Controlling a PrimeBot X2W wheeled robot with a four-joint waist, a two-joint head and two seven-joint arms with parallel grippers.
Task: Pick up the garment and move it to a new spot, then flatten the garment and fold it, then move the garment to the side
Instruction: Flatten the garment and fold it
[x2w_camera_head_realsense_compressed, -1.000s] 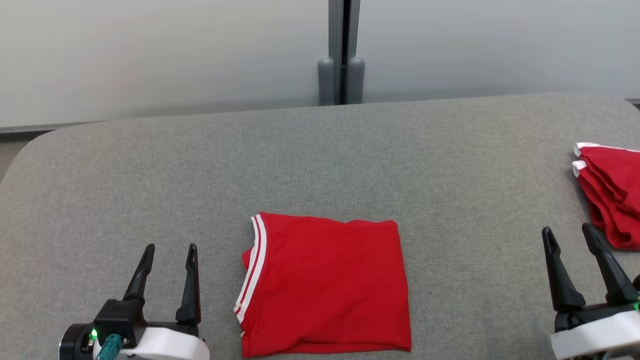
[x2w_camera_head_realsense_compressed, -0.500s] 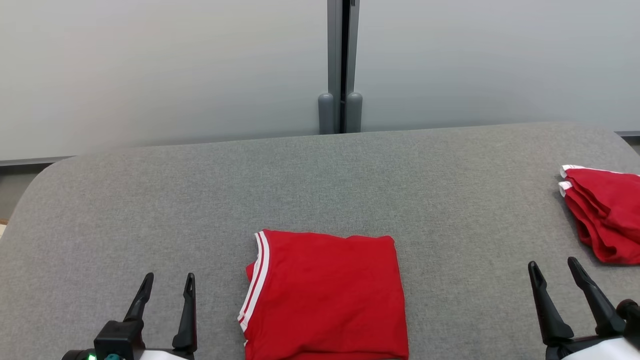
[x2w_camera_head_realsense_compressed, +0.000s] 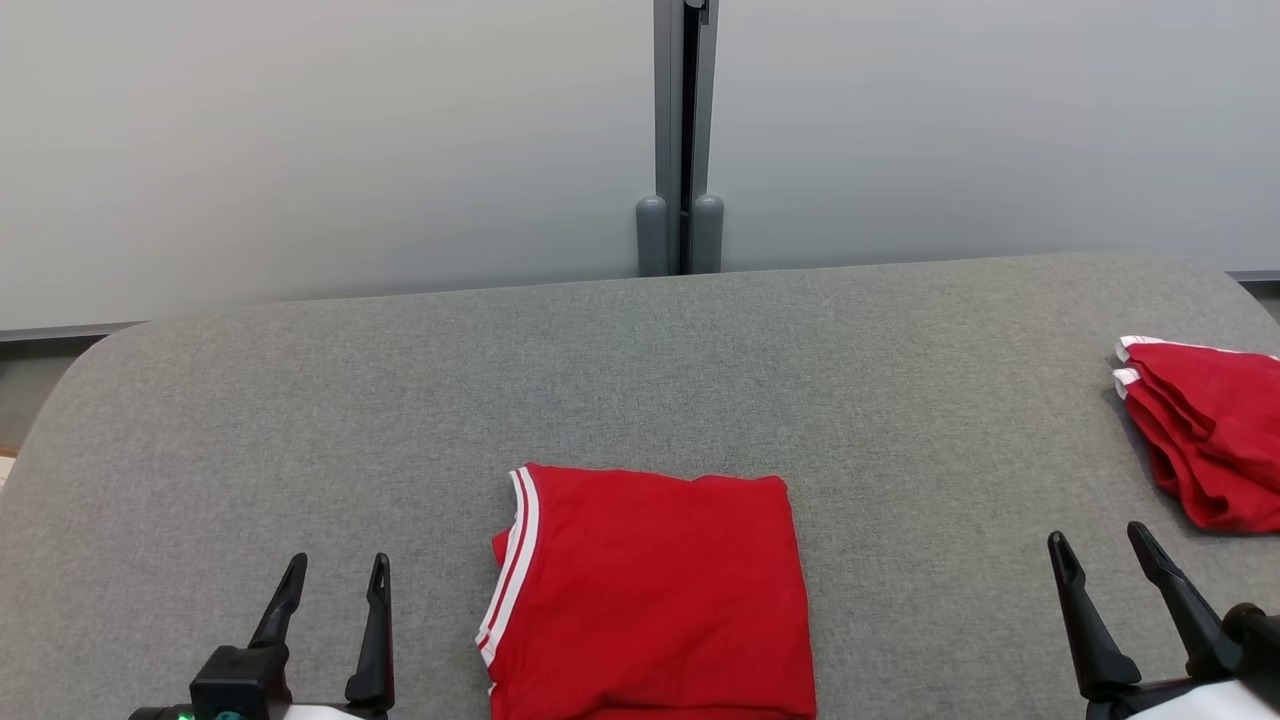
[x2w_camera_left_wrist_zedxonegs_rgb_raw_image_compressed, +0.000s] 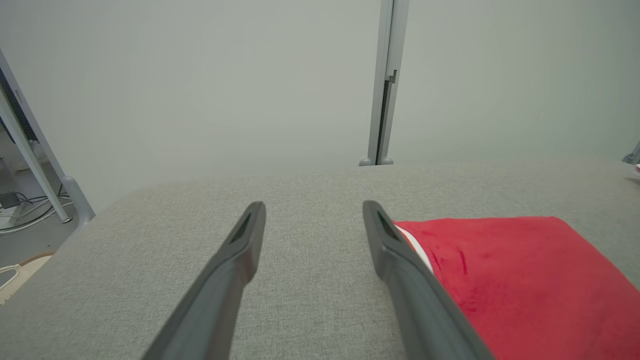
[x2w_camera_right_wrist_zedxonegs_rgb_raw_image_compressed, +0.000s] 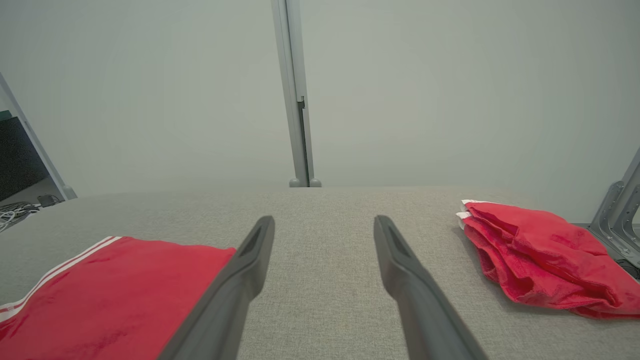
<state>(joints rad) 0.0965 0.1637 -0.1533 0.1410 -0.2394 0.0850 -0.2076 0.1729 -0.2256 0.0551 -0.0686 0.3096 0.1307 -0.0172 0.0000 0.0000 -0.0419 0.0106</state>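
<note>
The folded red garment (x2w_camera_head_realsense_compressed: 650, 590) lies flat at 6 o'clock on the grey padded surface (x2w_camera_head_realsense_compressed: 640, 370). Folding appears complete. Transfer to the side remains, probably toward the red garment pile (x2w_camera_head_realsense_compressed: 1205, 430) at 3 o'clock. The left gripper (x2w_camera_head_realsense_compressed: 339, 562) and right gripper (x2w_camera_head_realsense_compressed: 1097, 535) flank it, fingers spread and empty.

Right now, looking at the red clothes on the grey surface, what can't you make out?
- Folded garment: near edge cut off by the head view's bottom edge.
- Red pile: right part cut off by the head view's right edge; number of pieces unclear.
- Left wrist view: a finger of the left gripper covers most of the garment's striped edge.
</note>
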